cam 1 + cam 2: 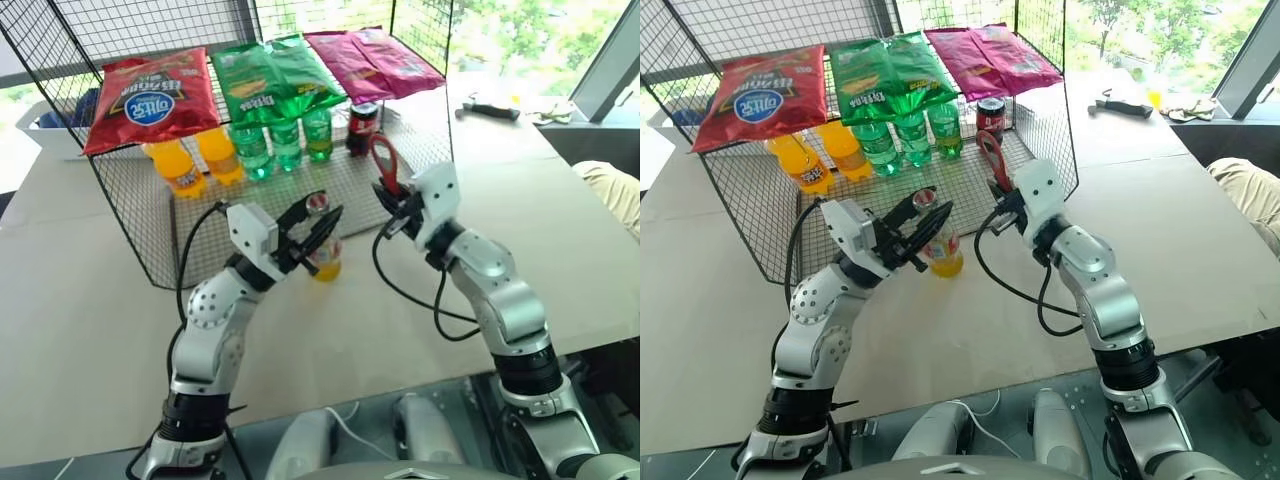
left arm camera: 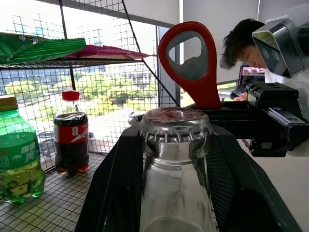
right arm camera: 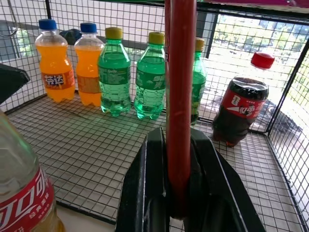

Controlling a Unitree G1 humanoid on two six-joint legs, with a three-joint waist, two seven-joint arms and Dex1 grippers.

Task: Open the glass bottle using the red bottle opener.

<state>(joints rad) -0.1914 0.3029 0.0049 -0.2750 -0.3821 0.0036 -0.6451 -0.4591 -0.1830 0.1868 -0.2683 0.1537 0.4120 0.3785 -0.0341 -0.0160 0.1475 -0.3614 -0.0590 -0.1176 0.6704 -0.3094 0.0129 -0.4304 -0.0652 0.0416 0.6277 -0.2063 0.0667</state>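
Bottle (image 1: 326, 252) stands upright on the bench (image 1: 90, 330), just in front of the wire rack (image 1: 150, 215), cap (image 2: 175, 126) still on. Left tool (image 1: 312, 232) is clamped round the bottle's neck just under the cap, one finger (image 2: 113, 193) on each side of the glass. Opener (image 1: 385, 166) is up in the air just beside the bottle on the right arm's side, loop head on top and above cap level, not touching the cap. Right tool (image 3: 179, 186) is clenched on the opener's handle, fingers squeezed flat against it.

Behind the bottle, inside the rack: cola bottle (image 3: 242, 110), green bottles (image 3: 115, 72), orange bottles (image 3: 54, 67). Chip bags (image 1: 150, 95) lie on the rack's top. A person (image 2: 244, 46) sits beyond the bottle, seen in the left wrist view.

Step, as I read it: bringing the opener's loop to the cap, prying not started.

Risks:
- Loop is higher than the cap and off to the side; if it comes in shallow, the lip may skid over the crown instead of hooking under it.
- Levering pushes sideways on the neck; the glass could slip or twist in the left grip, or the bottle tip and spill.
- The handle could rotate in the right tool's grip under load.
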